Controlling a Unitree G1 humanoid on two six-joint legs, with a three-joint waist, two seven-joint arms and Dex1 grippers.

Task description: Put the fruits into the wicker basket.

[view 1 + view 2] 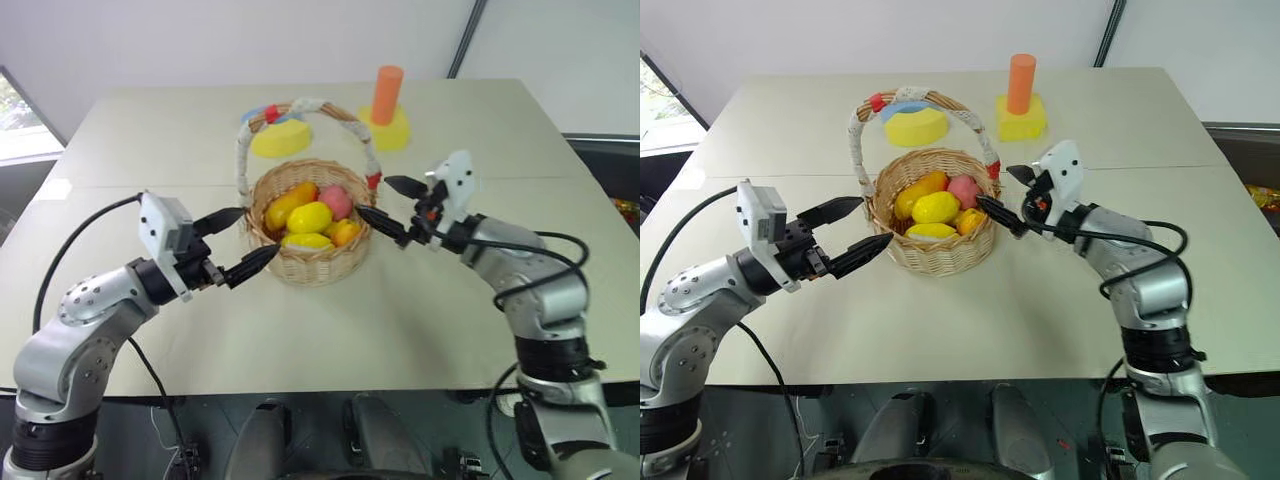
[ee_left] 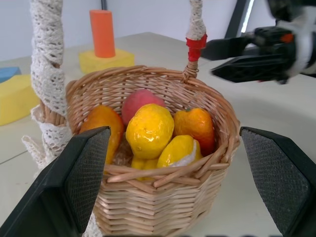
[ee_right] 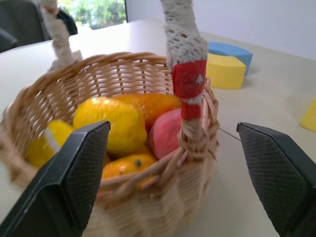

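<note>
With both my left gripper and right gripper released, the fruits lie in the basket between them, so a careless move could tip it.

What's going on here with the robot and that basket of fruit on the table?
The toy fruits are all lying in the wicker basket on the table. The robot's left claw and right claw are both open, one on each side of the basket, and hold nothing. No fruit lies loose on the table, but the robot is still at work. Behind the basket stand an orange cylinder on a yellow base and a yellow block.
</note>
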